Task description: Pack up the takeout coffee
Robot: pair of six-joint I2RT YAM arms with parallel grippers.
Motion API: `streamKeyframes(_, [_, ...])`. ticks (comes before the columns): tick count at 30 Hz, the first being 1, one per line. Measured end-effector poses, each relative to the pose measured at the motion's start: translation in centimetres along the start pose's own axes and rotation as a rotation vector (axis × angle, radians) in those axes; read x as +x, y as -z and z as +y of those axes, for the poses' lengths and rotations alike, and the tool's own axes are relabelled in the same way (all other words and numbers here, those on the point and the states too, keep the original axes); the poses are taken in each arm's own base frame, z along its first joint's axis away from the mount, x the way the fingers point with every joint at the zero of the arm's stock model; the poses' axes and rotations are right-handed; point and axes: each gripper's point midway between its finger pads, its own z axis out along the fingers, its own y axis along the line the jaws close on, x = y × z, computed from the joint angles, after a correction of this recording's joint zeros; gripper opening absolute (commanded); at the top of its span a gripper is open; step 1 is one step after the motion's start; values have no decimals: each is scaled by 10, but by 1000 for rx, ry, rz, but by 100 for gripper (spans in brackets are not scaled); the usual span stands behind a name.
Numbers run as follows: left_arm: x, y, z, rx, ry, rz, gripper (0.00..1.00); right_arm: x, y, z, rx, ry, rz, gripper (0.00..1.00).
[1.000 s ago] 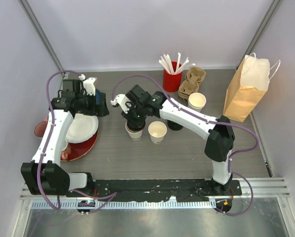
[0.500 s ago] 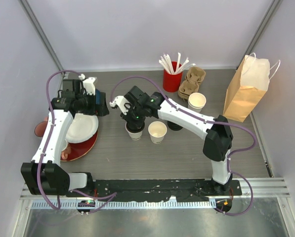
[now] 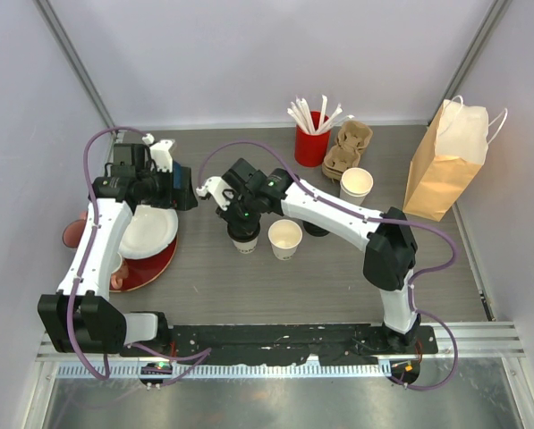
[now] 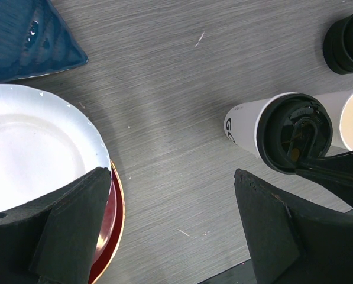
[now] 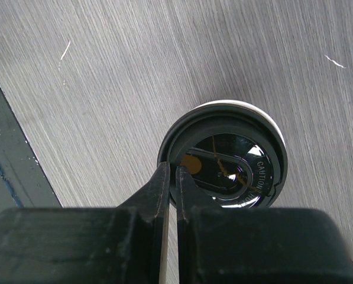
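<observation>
One takeout coffee, a white paper cup (image 3: 242, 246) (image 4: 245, 127) with a black sip lid (image 5: 232, 171) (image 4: 294, 133), stands upright at mid-table. My right gripper (image 3: 240, 225) (image 5: 172, 170) hangs over it. Its jaws are shut, one tip just outside the lid's near rim and the other just inside it. My left gripper (image 3: 182, 191) (image 4: 171, 177) hovers open over bare table to the left of the cup, holding nothing. No second lidded cup can be made out.
A lidless white cup (image 3: 285, 238) stands just right of the lidded one, another (image 3: 356, 183) farther back. Black lids (image 3: 317, 229) sit partly behind my right arm. Red straw cup (image 3: 310, 146), cardboard carrier (image 3: 347, 147), paper bag (image 3: 445, 165) at back right. White plate (image 3: 148, 232) on red plate (image 3: 155, 268) at left.
My right gripper has come down slightly over the lidded cup. The left arm has not moved.
</observation>
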Motion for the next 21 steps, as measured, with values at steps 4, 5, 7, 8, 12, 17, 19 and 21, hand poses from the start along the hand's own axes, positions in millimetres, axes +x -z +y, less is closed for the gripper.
streamKeyframes(4, [0,0,0,0,0,0,90,0,-2,-1,1,1,-1,1])
streamKeyframes(5, [0,0,0,0,0,0,90,0,-3,-1,0,0,1,1])
streamKeyframes(7, [0,0,0,0,0,0,90,1,-4,-1,0,0,3,1])
streamKeyframes(8, [0,0,0,0,0,0,90,1,-5,-1,0,-1,4,1])
streamKeyframes(12, [0,0,0,1,0,0,90,1,-5,-1,1,0,4,1])
streamKeyframes(17, [0,0,-1,5,0,0,90,0,-6,-1,1,0,5,16])
streamKeyframes(19, [2,-1,-1,8,1,3,90,0,-6,-2,1,1,4,22])
streamKeyframes(21, [4,-2,-2,14,4,10,89,0,-6,-1,1,-1,5,27])
